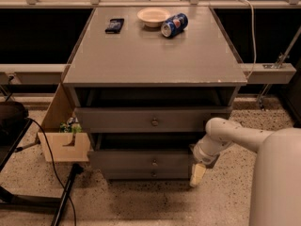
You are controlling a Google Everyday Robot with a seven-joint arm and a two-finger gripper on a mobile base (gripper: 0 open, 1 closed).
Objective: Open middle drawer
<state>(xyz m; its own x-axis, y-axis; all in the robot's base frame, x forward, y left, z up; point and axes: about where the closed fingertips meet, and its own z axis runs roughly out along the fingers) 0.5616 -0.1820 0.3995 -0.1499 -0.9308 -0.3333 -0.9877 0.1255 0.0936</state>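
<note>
The grey cabinet has three drawers, one above the other. The middle drawer has a flat grey front and a small round knob. A dark gap shows above it. The top drawer is above it and the lowest drawer just below. My gripper hangs at the end of the white arm, pointing down. It is at the right end of the middle and lowest drawer fronts, close to the floor. It is well to the right of the knob and holds nothing that I can see.
On the cabinet top lie a dark phone, a cream bowl and a blue can on its side. A wooden box stands left of the cabinet. Black cables and a stand cross the floor at the left.
</note>
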